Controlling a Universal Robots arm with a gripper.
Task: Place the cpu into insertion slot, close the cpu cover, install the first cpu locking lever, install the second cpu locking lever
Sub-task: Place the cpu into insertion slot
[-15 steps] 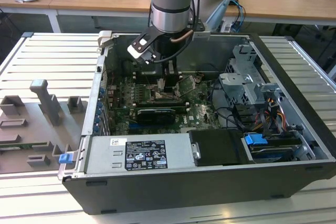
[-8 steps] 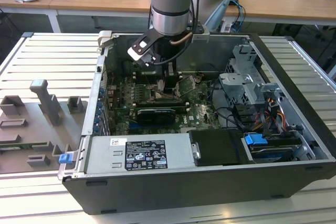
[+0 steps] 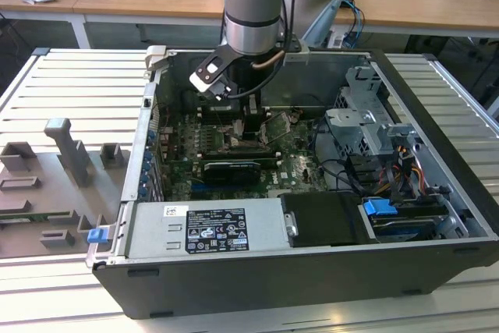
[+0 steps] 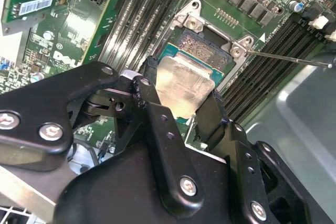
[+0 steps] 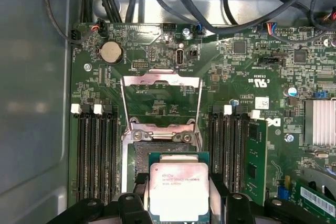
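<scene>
In both wrist views my gripper [image 4: 181,100] [image 5: 178,183] is shut on the cpu [image 4: 185,83] [image 5: 179,188], one black finger on each side of its silver-grey top. The chip hangs level just above the insertion slot [image 4: 203,45] [image 5: 140,156] and overlaps it, with the slot's dark centre showing on one side. The cpu cover [image 5: 160,81] is swung open and lies back on the green board beyond the slot. A thin locking lever [image 4: 289,57] sticks out past the slot's corner. In the exterior view the gripper [image 3: 248,126] reaches down into the open computer case.
Long black memory slots [image 5: 97,153] [image 5: 231,145] flank the slot on both sides. Cables [image 5: 220,3] run along the case wall. A power supply [image 3: 210,228] and a drive cage [image 3: 366,126] fill the case's near side and the exterior view's right. A grey fixture [image 3: 54,185] lies outside.
</scene>
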